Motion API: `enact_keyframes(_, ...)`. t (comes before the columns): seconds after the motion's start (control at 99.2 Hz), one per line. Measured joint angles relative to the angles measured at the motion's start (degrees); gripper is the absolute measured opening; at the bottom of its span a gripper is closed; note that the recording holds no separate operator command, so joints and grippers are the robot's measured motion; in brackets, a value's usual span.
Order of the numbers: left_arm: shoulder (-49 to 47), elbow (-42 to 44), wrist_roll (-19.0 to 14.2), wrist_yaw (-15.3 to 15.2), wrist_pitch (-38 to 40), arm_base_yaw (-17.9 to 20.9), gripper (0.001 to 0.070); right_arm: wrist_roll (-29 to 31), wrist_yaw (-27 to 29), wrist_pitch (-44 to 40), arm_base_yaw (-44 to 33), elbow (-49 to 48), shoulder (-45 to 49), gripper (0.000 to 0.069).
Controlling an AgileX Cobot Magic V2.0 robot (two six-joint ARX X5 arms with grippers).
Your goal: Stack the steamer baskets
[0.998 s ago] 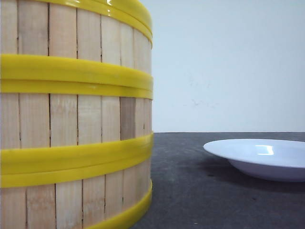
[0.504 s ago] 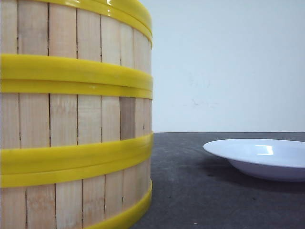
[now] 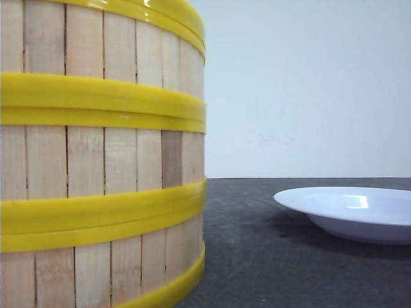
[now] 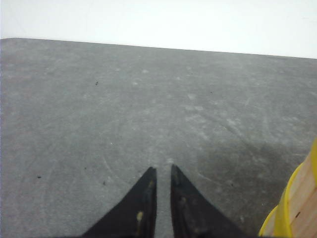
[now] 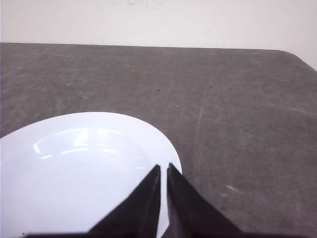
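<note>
Steamer baskets (image 3: 103, 160): three tiers stacked, bands aligned, apparently complete. White plate (image 3: 350, 212) right of stack on tabletop (image 3: 257, 256), unused. Left hand (image 4: 161, 171) and right hand (image 5: 164, 167): closed, empty.

The steamer baskets (image 3: 103, 160) stand stacked one on another at the left of the front view, very close to the camera, resting on the surface (image 3: 257, 256). To their right, well apart, a plate (image 3: 350, 212) lies on the same surface. The left end effector (image 4: 161, 173) hangs over bare surface just beside the stack; the right end effector (image 5: 163, 171) hangs over the plate's rim.
</note>
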Motion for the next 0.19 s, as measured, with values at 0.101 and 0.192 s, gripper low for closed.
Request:
enact_keyframes(0.101,0.00,0.00,0.00,0.00,0.00,0.00,0.0025,0.00,0.00,0.00,0.00,0.00,0.00,0.0016)
enact_keyframes(0.192,0.00,0.00,0.00,0.00,0.00,0.00,0.0025,0.00,0.00,0.00,0.00,0.00,0.02,0.0016)
